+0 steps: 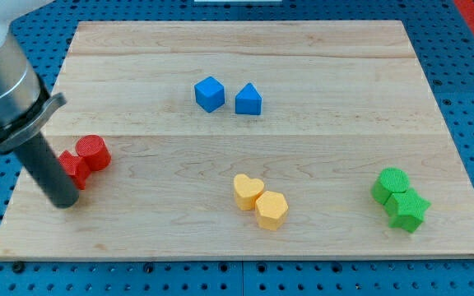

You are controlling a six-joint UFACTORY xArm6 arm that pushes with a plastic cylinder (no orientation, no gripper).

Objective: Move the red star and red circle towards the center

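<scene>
Progress looks slight: red circle (94, 152) and red star (75, 169) sit touching near the worktop's (327, 107) left edge, well short of centre. My tip (63, 202) rests just left of the star; no fingers exist, so nothing is held. Blue cube (209, 94), blue triangular block (248, 100), yellow heart (248, 190), yellow hexagon (271, 210) flank the centre; green blocks (400, 198) lie far right.

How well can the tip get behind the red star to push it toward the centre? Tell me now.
Probably yes. My tip already sits at the view's left of the red star, close against it, with the red circle just beyond on the star's upper right. Nothing lies between tip and star, though part of the star is hidden by the rod.
</scene>
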